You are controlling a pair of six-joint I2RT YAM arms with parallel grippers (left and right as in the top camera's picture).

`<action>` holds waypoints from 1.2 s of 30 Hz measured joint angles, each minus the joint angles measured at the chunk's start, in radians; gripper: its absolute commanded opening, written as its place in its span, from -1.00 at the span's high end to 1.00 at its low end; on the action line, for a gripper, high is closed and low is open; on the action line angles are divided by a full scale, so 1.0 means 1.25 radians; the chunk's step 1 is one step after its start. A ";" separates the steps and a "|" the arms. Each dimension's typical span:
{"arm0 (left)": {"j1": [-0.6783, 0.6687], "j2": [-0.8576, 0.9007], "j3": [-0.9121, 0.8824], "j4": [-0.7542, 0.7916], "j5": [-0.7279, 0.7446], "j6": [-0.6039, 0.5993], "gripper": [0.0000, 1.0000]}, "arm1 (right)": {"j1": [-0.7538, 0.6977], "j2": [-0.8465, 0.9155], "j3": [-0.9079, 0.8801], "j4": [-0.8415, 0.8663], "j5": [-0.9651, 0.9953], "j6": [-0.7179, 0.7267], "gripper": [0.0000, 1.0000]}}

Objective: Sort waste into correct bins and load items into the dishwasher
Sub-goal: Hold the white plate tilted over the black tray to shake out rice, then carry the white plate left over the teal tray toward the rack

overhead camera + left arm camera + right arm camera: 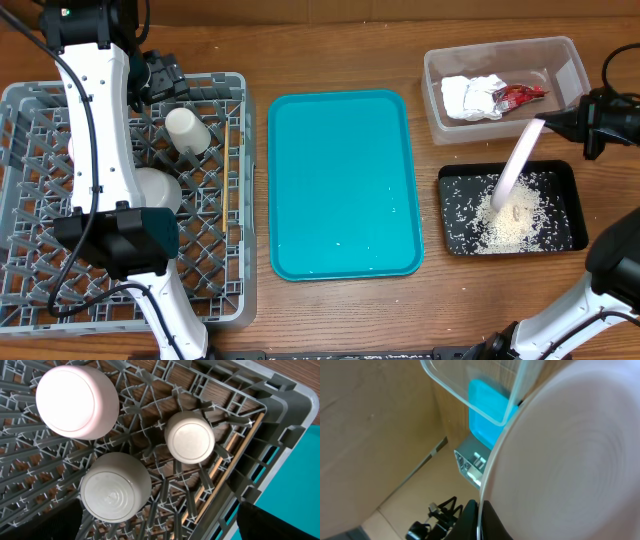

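Note:
My right gripper (pixel 545 122) is shut on the rim of the large white plate (pixel 515 170), which it holds steeply tilted over the black tray (pixel 572 172). A heap of rice crumbs (pixel 510 225) lies in that tray. In the right wrist view the plate (pixel 570 460) fills about the right half of the frame, its edge pinched between the fingers (pixel 492 522). The clear tub (pixel 570 55) holds the crumpled napkin (pixel 465 97) and the red wrapper (pixel 518 95). My left gripper (pixel 160 530) hangs open above the grey dish rack (pixel 285 415). Inside the rack sit the upturned cup (pixel 190 437), bowl (pixel 115 487), pinkish cup (pixel 75 402) and chopsticks (pixel 225 467).
The teal tray (pixel 340 180) lies between the rack (pixel 30 100) and the two bins, with nothing on it. My left arm crosses over the rack from the near edge to the far side. Bare wooden table surrounds everything.

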 measured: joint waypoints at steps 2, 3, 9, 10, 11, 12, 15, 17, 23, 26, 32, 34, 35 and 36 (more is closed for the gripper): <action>0.000 0.000 0.000 0.000 0.000 0.000 -1.00 | 0.003 0.000 0.000 -0.043 -0.005 -0.014 0.93; 0.000 0.000 0.000 0.000 0.000 0.000 -1.00 | 0.006 0.000 0.000 -0.055 -0.010 -0.028 0.93; 0.000 0.000 0.000 0.000 0.000 0.000 -1.00 | 0.080 -0.016 -0.001 -0.039 -0.081 -0.139 0.92; 0.000 0.000 0.000 0.001 0.000 0.000 -1.00 | 0.105 -0.028 -0.002 -0.014 -0.088 -0.152 0.92; 0.000 0.000 0.000 0.000 0.000 0.000 -1.00 | 0.130 -0.042 -0.002 0.013 -0.095 -0.164 0.92; 0.000 0.000 0.000 0.000 0.000 0.000 -1.00 | 0.156 -0.058 -0.002 0.047 -0.100 -0.170 0.92; 0.000 0.000 0.000 0.000 0.000 0.000 -1.00 | 0.233 -0.111 -0.003 0.136 -0.111 -0.184 0.92; 0.000 0.000 0.000 0.000 0.000 0.000 -1.00 | 0.293 -0.145 -0.002 0.190 -0.117 -0.186 0.93; 0.000 0.000 0.000 0.000 0.000 0.000 -1.00 | 0.498 -0.182 -0.002 0.393 -0.127 -0.133 0.93; 0.000 0.000 0.000 0.001 0.000 0.000 -1.00 | 0.596 -0.178 -0.003 0.524 -0.128 -0.062 0.93; 0.000 0.000 0.000 0.000 0.000 0.000 -1.00 | 0.775 -0.163 -0.004 0.773 -0.120 0.123 0.93; 0.000 0.000 0.000 0.000 0.000 0.000 -1.00 | 0.804 -0.156 -0.004 0.784 -0.102 0.187 0.93; 0.000 0.000 0.000 0.001 0.000 0.000 -1.00 | 0.813 -0.151 -0.004 0.785 -0.087 0.226 0.93; 0.000 0.000 0.000 0.000 0.000 0.000 -1.00 | 0.816 -0.146 -0.004 0.786 -0.076 0.263 0.93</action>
